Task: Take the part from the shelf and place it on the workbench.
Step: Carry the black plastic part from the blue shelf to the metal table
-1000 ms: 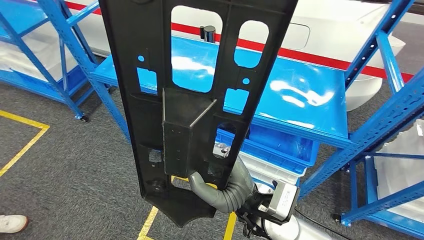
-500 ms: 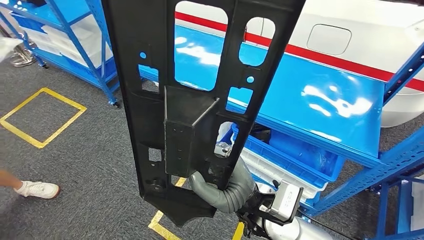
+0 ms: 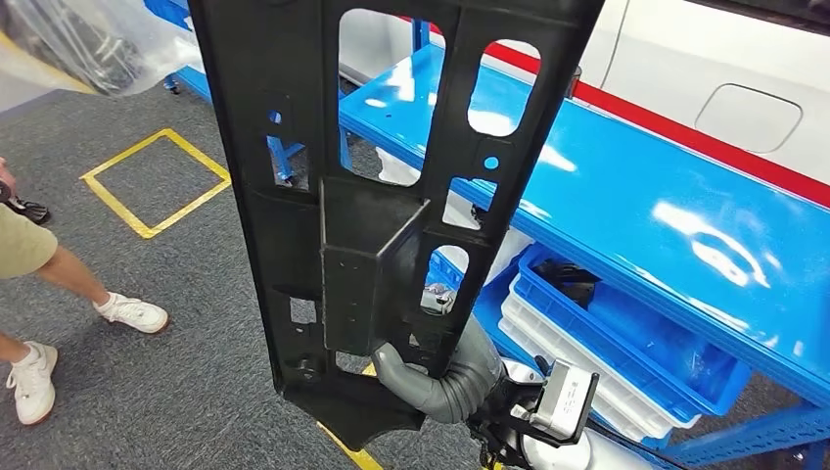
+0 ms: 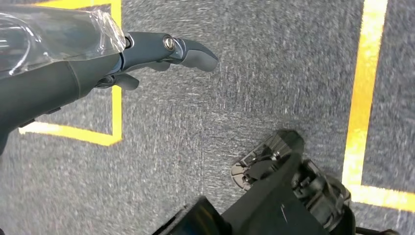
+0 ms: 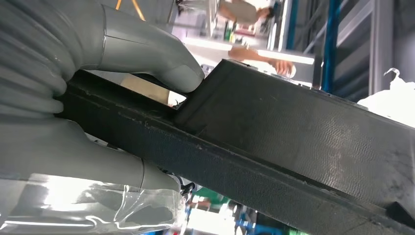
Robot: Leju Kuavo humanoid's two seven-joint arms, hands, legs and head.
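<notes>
A: What's at the far left?

B: A person [image 3: 39, 284] in white shoes stands on the grey floor [image 3: 166, 392], beside a yellow taped square [image 3: 157, 181].

A: And the left hand?

B: The left hand [image 4: 98, 63] hangs over the floor in its wrist view, fingers [image 4: 191, 49] stretched out and apart, holding nothing. Yellow tape lines run under it.

A: Where's the part?

B: The part [image 3: 382, 196], a long black panel with cut-out windows and a boxy block at its middle, stands nearly upright in the air in the middle of the head view. It is off the shelf and touches no counter.

A: What carries it?

B: The right hand [image 3: 440, 377] grips its lower end from below. In the right wrist view the grey fingers [image 5: 147, 49] clamp the panel's edge, thumb on one face and fingers on the other.

A: And to the right?

B: The blue counter [image 3: 675, 215] runs behind the part toward the right edge. Blue bins [image 3: 626, 343] sit on the shelf beneath it, with white trays stacked just under them.
</notes>
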